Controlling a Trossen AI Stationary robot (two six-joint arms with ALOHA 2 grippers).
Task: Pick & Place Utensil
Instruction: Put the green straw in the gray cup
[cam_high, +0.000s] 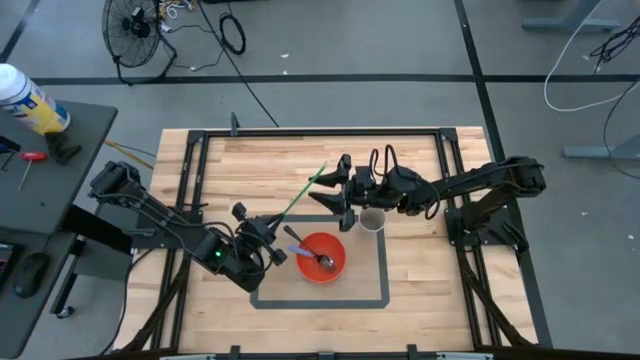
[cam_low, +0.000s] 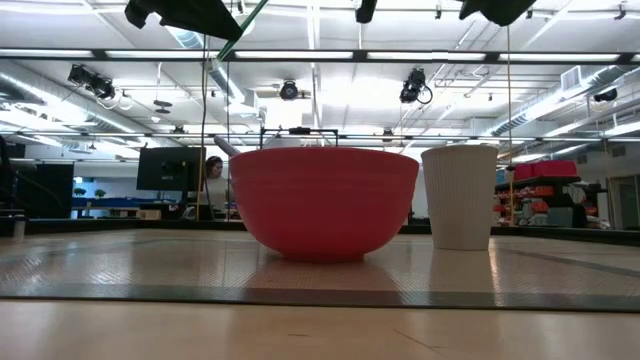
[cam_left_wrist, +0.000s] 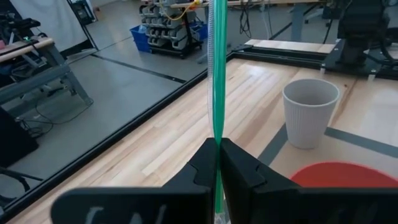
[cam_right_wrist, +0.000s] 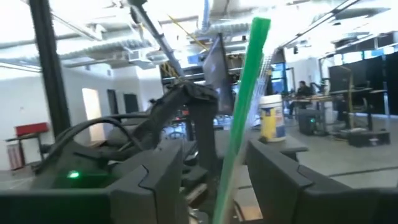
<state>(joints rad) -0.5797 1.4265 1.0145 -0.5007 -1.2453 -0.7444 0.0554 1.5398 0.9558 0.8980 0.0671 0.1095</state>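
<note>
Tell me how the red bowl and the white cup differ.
The red bowl is wide, smooth and rounded; the white cup is narrow, tall and ribbed. The bowl holds a spoon; nothing shows in the cup from above. The bowl sits in the middle of the taped rectangle; the cup sits by its upper edge. Both stand upright on the table.

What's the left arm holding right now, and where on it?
The left end effector grips the green straw near its lower end; the right end effector is open around its top.
</note>
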